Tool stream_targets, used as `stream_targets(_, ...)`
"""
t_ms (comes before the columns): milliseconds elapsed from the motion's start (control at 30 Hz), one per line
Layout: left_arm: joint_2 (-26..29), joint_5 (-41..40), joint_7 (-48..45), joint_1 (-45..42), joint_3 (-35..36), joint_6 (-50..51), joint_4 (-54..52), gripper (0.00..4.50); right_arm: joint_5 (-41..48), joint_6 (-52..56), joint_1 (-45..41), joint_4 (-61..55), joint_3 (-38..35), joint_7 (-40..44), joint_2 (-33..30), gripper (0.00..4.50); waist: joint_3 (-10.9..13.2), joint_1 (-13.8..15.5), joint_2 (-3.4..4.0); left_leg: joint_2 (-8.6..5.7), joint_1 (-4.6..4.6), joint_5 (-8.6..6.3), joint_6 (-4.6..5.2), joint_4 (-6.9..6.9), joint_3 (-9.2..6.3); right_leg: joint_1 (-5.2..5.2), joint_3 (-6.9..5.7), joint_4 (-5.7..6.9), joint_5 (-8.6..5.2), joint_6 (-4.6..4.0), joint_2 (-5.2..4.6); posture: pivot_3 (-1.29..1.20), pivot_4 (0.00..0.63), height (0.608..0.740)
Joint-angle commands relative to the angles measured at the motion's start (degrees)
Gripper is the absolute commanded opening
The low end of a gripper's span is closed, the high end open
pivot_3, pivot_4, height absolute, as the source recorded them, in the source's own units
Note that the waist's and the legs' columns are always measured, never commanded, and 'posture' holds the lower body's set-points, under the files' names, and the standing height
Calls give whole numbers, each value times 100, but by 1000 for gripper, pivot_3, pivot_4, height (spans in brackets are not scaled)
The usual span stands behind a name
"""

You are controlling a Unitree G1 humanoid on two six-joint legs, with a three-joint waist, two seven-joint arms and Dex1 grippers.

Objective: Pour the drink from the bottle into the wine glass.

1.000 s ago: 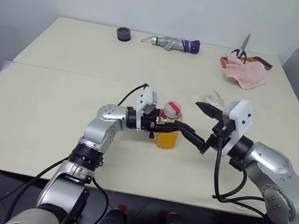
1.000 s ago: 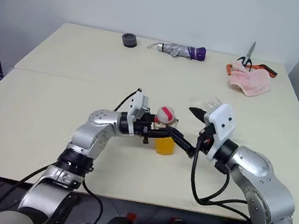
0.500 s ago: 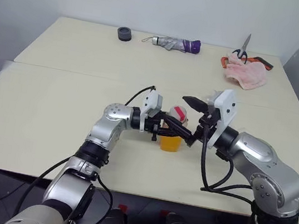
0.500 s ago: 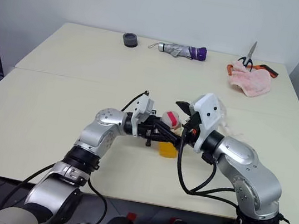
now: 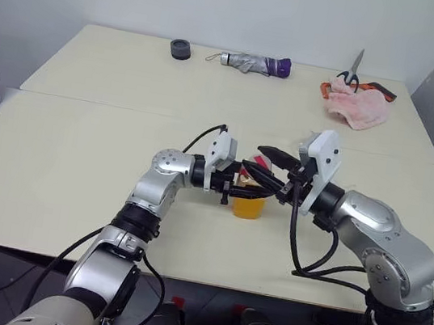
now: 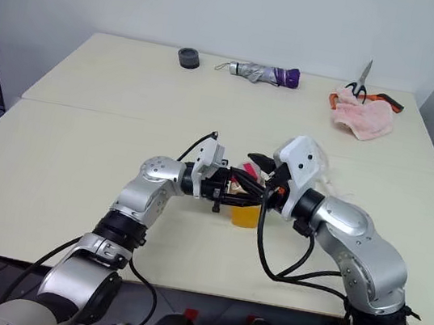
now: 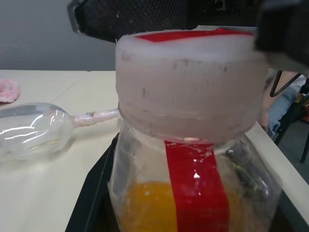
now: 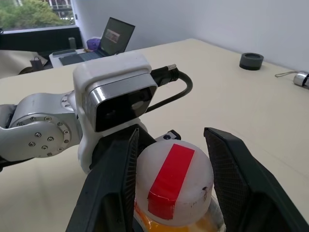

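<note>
Bottle [image 5: 248,193] first: it stands upright near the middle of the pale tabletop [image 5: 79,158], small and clear, with orange drink [image 7: 145,205] filling its lower part and a strip of red tape [image 7: 198,188] running up the side and over its whitish cap [image 8: 174,181]. My left claw [image 5: 256,183] reaches in level from the left and is clamped on the bottle's body just under the cap. My right claw [image 8: 171,179] comes in from the right with its two black fingers [image 8: 236,179] straddling the cap, one on each side, close against it; I cannot tell whether they press on it. Just behind the bottle, the wine glass [image 7: 34,130] lies on its side on the tabletop, its stem toward the bottle. Well apart, along the far edge, sit a roll of dark tape [image 5: 180,48], a folded umbrella [image 5: 255,63], a pink cloth [image 5: 356,106] and scissors [image 5: 351,72].
</note>
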Motion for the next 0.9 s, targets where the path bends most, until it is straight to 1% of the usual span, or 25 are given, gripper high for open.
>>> stream_targets(33, -47, -75, 90, -245, 79, -5, -198, 1815, -109, -310, -155, 116, 415, 745, -266, 1817, 0, -1, 0, 0, 0, 0, 0, 0, 0, 0, 0, 0, 0, 0, 0, 0, 150, 740)
stream_targets(167, -19, -73, 141, -242, 108, 5, -257, 1815, -204, -520, -330, 406, 465, 1178, -513, 1817, 0, -2, 0, 0, 1, 0, 0, 0, 0, 0, -1, 0, 0, 0, 0, 0, 150, 740)
stream_targets(333, 14, -73, 137, -170, 120, 34, -385, 1815, -321, -852, -313, 684, 504, 1496, -598, 1817, 0, -2, 0, 1, 0, 0, 0, 0, 0, 0, -1, 0, 0, 0, 1, 0, 150, 740)
stream_targets(400, 31, -64, 104, -140, 107, 41, -451, 1814, -376, -1058, -428, 966, 503, 1807, -687, 1817, 0, -2, 0, 1, 1, 0, 0, 0, 0, 0, -1, 1, 0, 0, 1, 0, 150, 740)
stream_targets(600, 78, -37, 2, -109, 42, 36, -581, 1814, -405, -1669, -1059, 1882, 631, 3359, -1189, 1817, 1, -2, 2, 1, 1, 0, 0, 0, 0, -1, -3, 0, 1, -1, 1, 0, 150, 740)
stream_targets(700, 67, -22, 31, -99, 44, 33, -598, 1814, -287, -1643, -1269, 2060, 619, 3707, -1250, 1817, 1, -1, 1, 3, 1, 0, 0, 0, 0, -1, -4, -1, 1, -1, 1, 0, 150, 740)
stream_targets(767, 54, -15, 89, -88, 49, 22, -598, 1814, -140, -1451, -1286, 2005, 499, 3690, -1233, 1817, 1, 1, 2, 3, 0, 0, 0, 0, 0, -1, -3, 0, 1, -1, 0, 0, 150, 740)
stream_targets(833, 38, -21, 176, -56, 65, 32, -625, 1814, -113, -1373, -1170, 1862, 250, 3314, -1136, 2573, 1, 3, 1, 3, 0, 0, 0, 0, 0, -1, -2, -1, 1, -1, -1, 0, 150, 740)
stream_targets(900, 37, -25, 233, -38, 74, 40, -627, 1814, -9, -1253, -963, 1562, -12, 3033, -1136, 3177, 1, 5, 1, 4, -1, 0, 0, 1, -1, -1, -3, -1, 1, -1, -2, 0, 150, 740)
